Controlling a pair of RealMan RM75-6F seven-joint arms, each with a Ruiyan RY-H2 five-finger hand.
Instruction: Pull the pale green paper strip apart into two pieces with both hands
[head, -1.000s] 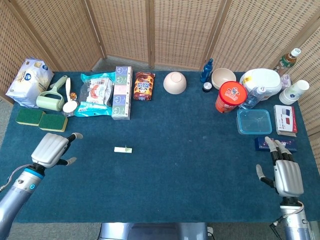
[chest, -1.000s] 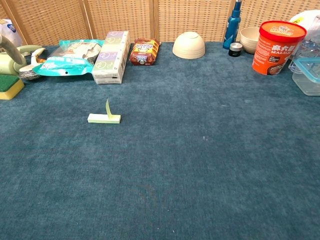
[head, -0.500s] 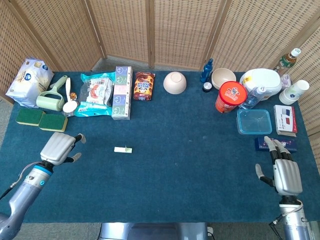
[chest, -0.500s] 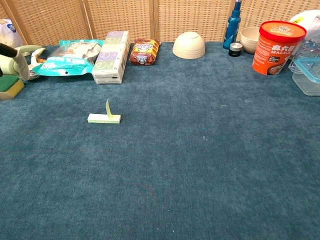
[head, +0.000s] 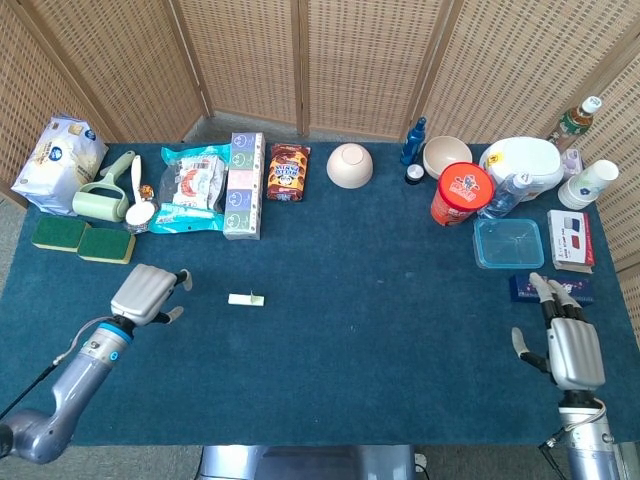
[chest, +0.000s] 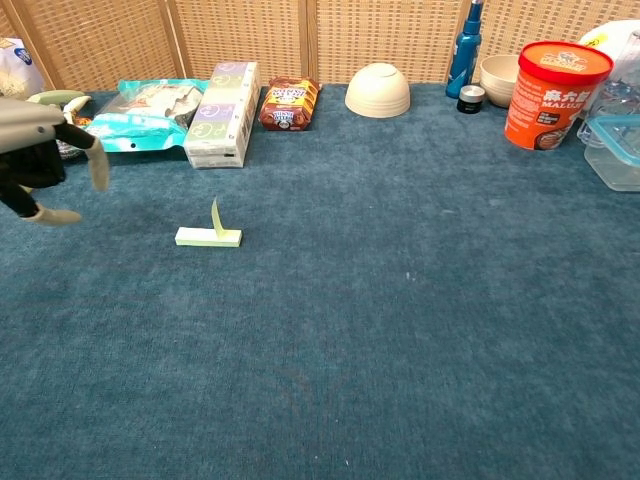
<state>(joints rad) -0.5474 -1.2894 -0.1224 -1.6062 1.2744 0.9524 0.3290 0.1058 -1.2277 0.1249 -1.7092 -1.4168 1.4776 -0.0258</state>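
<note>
The pale green paper strip (head: 245, 299) lies flat on the blue table cloth left of centre, with one end curled upright (chest: 215, 218). My left hand (head: 148, 294) hovers a short way to the strip's left, fingers apart and holding nothing; the chest view shows the left hand (chest: 38, 150) at the left edge. My right hand (head: 570, 345) hovers far off at the table's right front corner, fingers stretched out and empty. It does not show in the chest view.
Along the back stand a tissue box (head: 243, 185), snack bags (head: 190, 186), a biscuit pack (head: 288, 171), an upturned bowl (head: 350, 165), a red tub (head: 461, 194) and a clear container (head: 509, 242). Sponges (head: 82, 239) lie at the left.
My left hand has moved right across the cloth toward the strip and has come into the chest view. The right hand and the strip have stayed put.
</note>
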